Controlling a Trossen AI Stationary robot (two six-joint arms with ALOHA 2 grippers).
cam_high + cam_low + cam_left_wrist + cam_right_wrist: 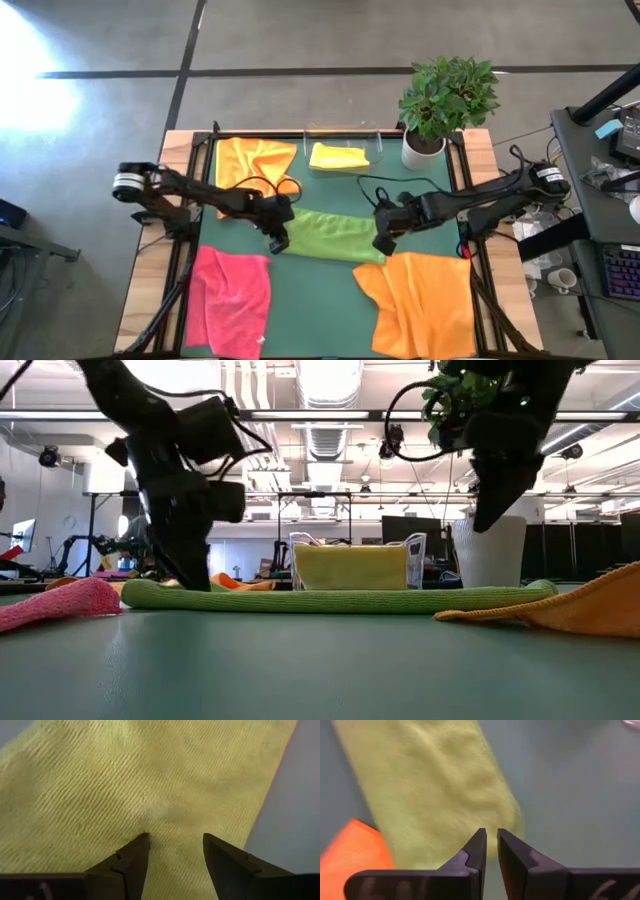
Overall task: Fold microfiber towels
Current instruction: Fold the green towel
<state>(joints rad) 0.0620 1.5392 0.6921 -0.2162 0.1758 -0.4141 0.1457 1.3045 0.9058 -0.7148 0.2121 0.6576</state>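
Observation:
The lime green towel (330, 235) lies folded into a long strip across the middle of the green mat (320, 310). My left gripper (176, 842) is down at the strip's left end (160, 596), its fingers open and pointing steeply down at the cloth. My right gripper (491, 837) hangs above the strip's right end (500, 596), clear of it. Its fingers are shut to a narrow slit with nothing between them. My left gripper comes from above at a slant onto the top face of the lime green towel near its left end. One fingertip (142, 842) meets the cloth where a small pucker (150, 822) shows. Nothing is pinched, and the towel lies flat on the mat.
An orange towel (255, 160) lies at the far left, a pink one (232, 300) at the near left and another orange one (420, 305) at the near right. A folded yellow towel (338, 155) sits in a clear bin at the back. A potted plant (440, 110) stands at the far right.

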